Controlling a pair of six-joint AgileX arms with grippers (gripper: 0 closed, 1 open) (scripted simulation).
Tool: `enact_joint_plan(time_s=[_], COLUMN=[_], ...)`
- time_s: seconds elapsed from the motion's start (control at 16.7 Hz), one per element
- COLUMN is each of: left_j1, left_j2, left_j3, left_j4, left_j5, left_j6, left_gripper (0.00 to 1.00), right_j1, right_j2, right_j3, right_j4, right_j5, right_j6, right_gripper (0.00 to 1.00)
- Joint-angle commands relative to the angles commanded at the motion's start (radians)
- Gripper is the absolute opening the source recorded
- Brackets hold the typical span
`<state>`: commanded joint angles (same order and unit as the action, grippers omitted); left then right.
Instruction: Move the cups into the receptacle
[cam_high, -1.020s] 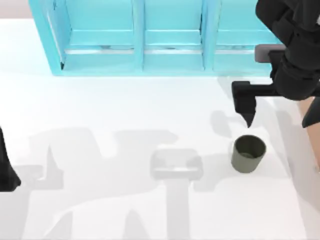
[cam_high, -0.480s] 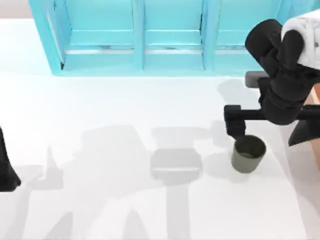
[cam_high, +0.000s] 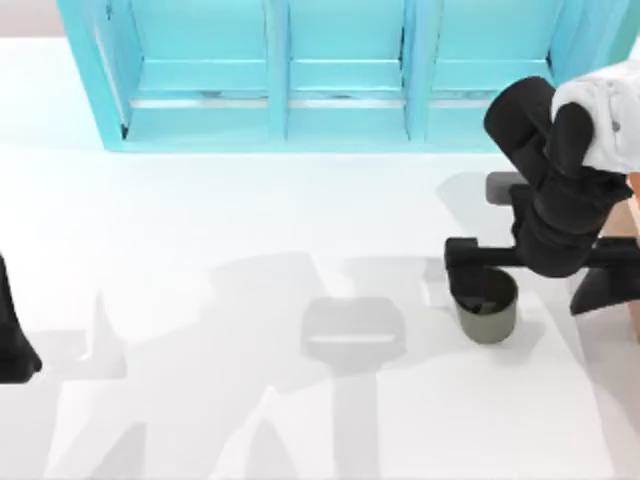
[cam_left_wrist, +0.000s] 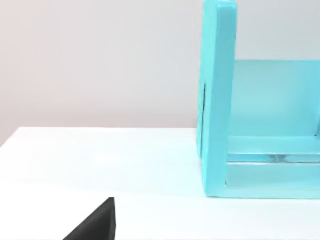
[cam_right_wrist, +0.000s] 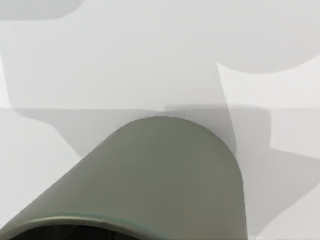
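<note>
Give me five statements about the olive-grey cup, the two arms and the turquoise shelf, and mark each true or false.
1. The olive-grey cup stands upright on the white table. True.
2. The right gripper is at the cup's rim. True.
3. The cup sits inside the turquoise shelf unit. False: it stands on the table in front of it, toward the right.
4. The left arm is reaching for the cup. False: it is parked at the table's left edge.
5. The cup lies on its side. False: its opening faces up.
</note>
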<state>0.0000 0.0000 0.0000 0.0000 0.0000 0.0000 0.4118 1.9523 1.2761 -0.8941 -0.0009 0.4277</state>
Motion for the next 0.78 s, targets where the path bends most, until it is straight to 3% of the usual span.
enact_joint_plan(time_s=[0.78], left_j1=[0.0], left_j2=[0.0], left_j3=[0.0], left_j4=[0.0], left_j5=[0.0], left_j6=[0.0], left_gripper=[1.0], right_j1=[0.0], right_j2=[0.0], right_j3=[0.0], right_j4=[0.0], right_j5=[0.0], right_j6=[0.0], right_gripper=[0.02])
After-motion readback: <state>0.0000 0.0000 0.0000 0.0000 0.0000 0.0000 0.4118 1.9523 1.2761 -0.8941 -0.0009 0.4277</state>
